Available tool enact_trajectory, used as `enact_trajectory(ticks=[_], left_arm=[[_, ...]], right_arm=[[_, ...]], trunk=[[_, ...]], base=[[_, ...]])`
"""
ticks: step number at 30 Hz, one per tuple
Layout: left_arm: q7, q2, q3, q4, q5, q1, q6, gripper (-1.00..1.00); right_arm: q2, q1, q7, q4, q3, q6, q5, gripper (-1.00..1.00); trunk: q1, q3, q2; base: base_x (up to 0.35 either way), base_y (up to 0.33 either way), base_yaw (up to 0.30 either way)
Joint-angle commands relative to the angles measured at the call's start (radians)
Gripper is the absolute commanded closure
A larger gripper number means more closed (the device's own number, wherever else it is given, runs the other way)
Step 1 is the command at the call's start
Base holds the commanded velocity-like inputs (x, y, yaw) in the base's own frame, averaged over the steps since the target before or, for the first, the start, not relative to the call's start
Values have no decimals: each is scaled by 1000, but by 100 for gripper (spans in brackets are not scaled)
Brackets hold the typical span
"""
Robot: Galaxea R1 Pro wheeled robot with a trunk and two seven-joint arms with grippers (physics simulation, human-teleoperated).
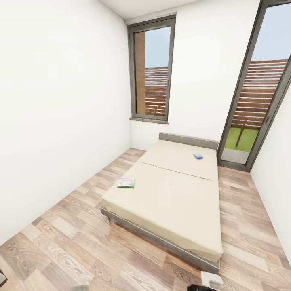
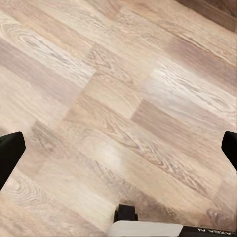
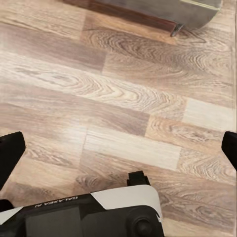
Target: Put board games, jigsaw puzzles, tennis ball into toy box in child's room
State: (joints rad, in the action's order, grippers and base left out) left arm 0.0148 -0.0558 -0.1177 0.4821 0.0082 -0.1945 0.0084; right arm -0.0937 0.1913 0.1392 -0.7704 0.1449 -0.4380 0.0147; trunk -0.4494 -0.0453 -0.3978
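Note:
The bed [image 1: 173, 202], with a beige mattress and a grey frame, stands ahead in the child's room. Two board games lie on it. A small blue one [image 1: 198, 156] sits near the headboard, and a green-edged one [image 1: 126, 182] rests at the mattress's left edge. My left gripper [image 2: 118, 153] hangs open over bare plank floor, its dark fingers [image 2: 10, 153] spread wide. My right gripper [image 3: 118, 153] is also open over the floor, a short way from the bed's foot corner [image 3: 197, 12]. Neither holds anything. The table, toy box, jigsaw puzzles and tennis ball are out of view.
A white wall [image 1: 52, 121] runs along the left, with a strip of wood floor [image 1: 72, 226] between it and the bed. Floor also runs along the bed's right side [image 1: 250, 226]. A window [image 1: 152, 72] and a tall glazed door [image 1: 258, 101] stand behind the bed.

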Motion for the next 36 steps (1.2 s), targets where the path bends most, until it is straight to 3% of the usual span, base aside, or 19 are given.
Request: enact_trajectory(ticks=[1,4,5,7,11,17,25,36], left_arm=[[2,-1,-15,37,1,-6,47,-100],[3,-2,-56,145,1,-20,176,-100],[5,-3,-83,215,1,-26,252,-100],[8,-2,-118,302,1,-30,342,-100],[16,0,-140,375,0,-34,410,-100],[23,3,-151,423,-2,-35,450,-100],[25,6,-150,438,-2,-36,454,-100],[25,8,-149,440,-2,-36,453,-100]], right_arm=[[-2,0,3,-47,2,-36,3,-100],[-9,0,3,-159,2,-105,5,-100],[-18,1,3,-212,1,-135,6,-100],[-32,3,4,-261,0,-162,3,-100],[-44,14,5,-291,-1,-181,0,-100],[-48,26,1,-310,-10,-200,-1,-100],[-50,27,-2,-315,-20,-211,3,-100],[-52,28,2,-318,-73,-201,4,-100]], trunk=[[-1,-3,-2],[-1,-3,-2],[-1,-3,-2],[-1,-3,-2],[-1,-3,-2],[-1,-3,-2],[-1,-3,-2],[-1,-3,-2]], base=[[0,0,32],[0,0,21],[0,0,10],[0,0,7],[0,0,3],[0,0,0],[0,0,0],[46,0,0]])
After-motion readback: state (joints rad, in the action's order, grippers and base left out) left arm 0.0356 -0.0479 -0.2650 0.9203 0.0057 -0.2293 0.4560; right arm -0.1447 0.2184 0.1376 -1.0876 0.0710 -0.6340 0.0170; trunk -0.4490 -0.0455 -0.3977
